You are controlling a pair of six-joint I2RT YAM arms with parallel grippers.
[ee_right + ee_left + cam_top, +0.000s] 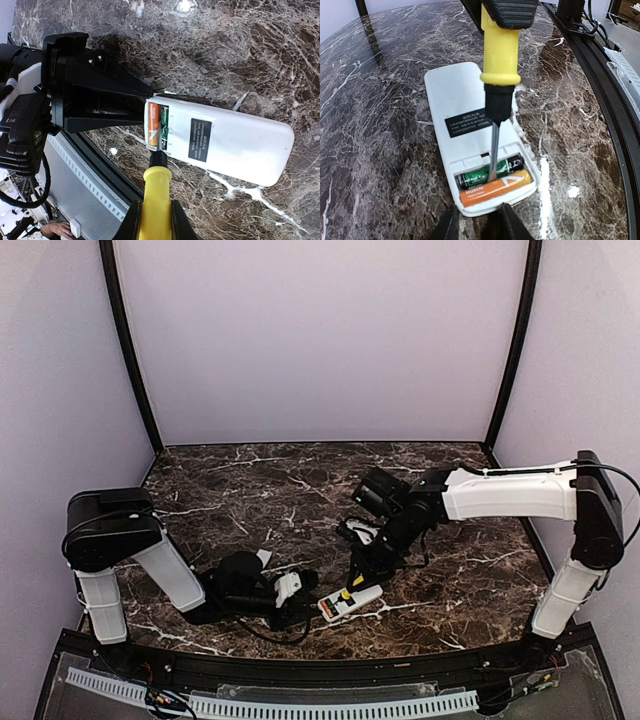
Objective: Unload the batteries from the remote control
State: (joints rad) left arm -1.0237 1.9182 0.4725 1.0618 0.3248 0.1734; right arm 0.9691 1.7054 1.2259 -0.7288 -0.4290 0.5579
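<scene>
The white remote control point(465, 100) lies flat on the marble with its back up and its battery bay uncovered. In the bay sit two batteries, an orange one point(495, 187) nearest the end and a green-and-black one point(477, 176) beside it. My right gripper point(152, 220) is shut on a yellow-handled screwdriver point(156, 185). Its metal tip point(492, 170) rests between the two batteries. My left gripper point(480, 222) has its jaws a little apart, its fingertips point(142, 100) against the remote's battery end with a corner of it between them. From above, the remote point(352, 602) lies between both grippers.
The table's black front rail point(615, 115) runs close to the remote's right side. A small white piece point(264, 557) lies on the marble behind the left arm. Purple walls close the table off at the back and sides.
</scene>
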